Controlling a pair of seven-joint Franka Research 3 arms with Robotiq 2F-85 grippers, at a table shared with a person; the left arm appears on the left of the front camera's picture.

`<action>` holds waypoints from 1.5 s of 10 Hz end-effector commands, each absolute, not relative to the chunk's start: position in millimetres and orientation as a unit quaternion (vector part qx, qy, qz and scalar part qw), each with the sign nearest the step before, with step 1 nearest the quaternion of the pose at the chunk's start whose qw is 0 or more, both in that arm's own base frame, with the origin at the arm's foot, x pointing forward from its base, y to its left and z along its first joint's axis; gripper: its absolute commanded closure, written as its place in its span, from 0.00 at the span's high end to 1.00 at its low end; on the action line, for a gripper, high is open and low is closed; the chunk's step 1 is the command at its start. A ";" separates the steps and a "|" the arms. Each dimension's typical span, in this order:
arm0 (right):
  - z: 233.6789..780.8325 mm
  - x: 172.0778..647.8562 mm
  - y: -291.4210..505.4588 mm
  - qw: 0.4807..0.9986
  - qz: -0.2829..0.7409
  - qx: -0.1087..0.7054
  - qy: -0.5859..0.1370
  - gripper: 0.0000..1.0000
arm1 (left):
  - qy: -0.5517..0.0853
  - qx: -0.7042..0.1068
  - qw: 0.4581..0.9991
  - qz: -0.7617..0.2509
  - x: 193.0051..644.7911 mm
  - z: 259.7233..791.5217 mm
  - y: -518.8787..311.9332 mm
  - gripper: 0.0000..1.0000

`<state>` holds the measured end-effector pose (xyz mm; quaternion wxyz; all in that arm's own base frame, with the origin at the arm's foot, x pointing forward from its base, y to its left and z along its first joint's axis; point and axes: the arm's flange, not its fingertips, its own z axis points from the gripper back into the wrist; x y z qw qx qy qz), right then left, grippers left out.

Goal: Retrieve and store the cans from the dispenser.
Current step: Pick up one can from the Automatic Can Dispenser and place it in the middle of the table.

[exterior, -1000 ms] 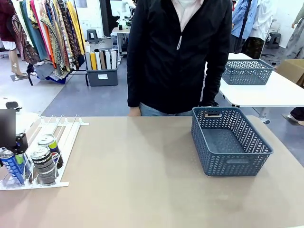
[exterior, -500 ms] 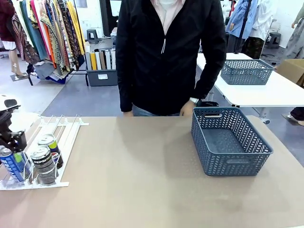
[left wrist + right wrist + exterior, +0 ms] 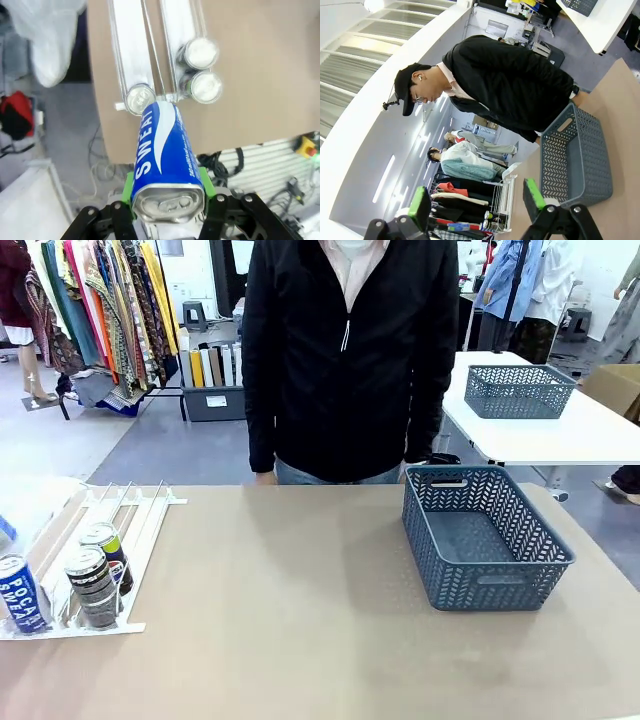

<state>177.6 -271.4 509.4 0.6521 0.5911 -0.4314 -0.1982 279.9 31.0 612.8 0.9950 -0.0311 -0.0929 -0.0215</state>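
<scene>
While the beige worktop [image 3: 300, 640] is mostly bare, a white dispenser [image 3: 148, 525] lies at its left edge and a grey basket [image 3: 485, 535] stands on the right. A person [image 3: 350, 350] in a black jacket stands at the far side, with hung clothes [image 3: 100, 310] behind on the left. The picture edge cuts off the dispenser's left side. At its low end stand a blue can [image 3: 20, 592], a patterned can [image 3: 92, 585] and, half hidden behind that, a Pepsi can [image 3: 108, 548]. Above the dispenser, the left pincer [image 3: 167, 187] pinches a second blue can, the held can [image 3: 165, 145], between its green pads [image 3: 129, 192]. The right pincer [image 3: 477, 200] is spread wide, holding nothing.
</scene>
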 end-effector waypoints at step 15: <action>513.0 181.2 -273.1 0.645 -0.188 0.591 -0.447 1.00 | 0.029 -0.054 0.955 -0.289 417.5 544.6 -268.2 0.00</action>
